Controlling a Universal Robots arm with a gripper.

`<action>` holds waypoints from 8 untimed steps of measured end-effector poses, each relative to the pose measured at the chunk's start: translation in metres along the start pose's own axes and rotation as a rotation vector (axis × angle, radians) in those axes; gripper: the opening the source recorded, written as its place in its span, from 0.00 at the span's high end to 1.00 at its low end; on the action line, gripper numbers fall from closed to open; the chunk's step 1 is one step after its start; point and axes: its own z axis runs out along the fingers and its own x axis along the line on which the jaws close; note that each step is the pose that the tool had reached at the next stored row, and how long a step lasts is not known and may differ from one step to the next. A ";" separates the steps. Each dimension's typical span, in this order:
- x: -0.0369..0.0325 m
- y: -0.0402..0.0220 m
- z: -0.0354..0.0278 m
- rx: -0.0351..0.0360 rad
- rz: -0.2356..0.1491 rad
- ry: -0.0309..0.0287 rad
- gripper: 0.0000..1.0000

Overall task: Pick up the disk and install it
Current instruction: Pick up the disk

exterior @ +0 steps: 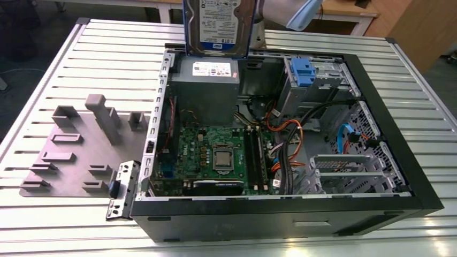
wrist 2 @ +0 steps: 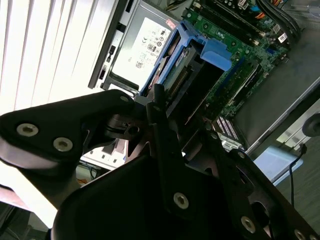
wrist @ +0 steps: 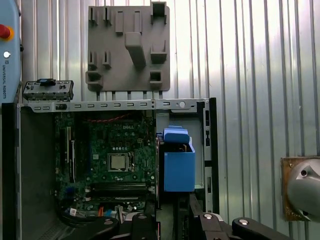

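You're looking at a disk [exterior: 216, 29] of silvery metal with a glossy paper label [exterior: 213, 16] and a blue plastic bracket [wrist: 179, 170]; the table [exterior: 107, 59] is ribbed, shiny metal.

To me this is a robotics lab or workshop: a ribbed aluminium counter [exterior: 107, 59] carries an opened computer tower [exterior: 400, 198] and a grey moulded fixture plate [exterior: 71, 155], with plain wooden desks [exterior: 343, 16] standing behind.
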 end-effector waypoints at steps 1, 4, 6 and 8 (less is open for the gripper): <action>0.0000 -0.0005 0.0000 0.0000 0.000 0.0000 0.65; -0.0001 -0.0019 0.0000 0.0001 0.000 0.0000 0.65; -0.0001 -0.0030 0.0000 0.0000 0.000 0.0000 0.65; -0.0002 -0.0040 0.0000 0.0000 0.000 0.0000 0.65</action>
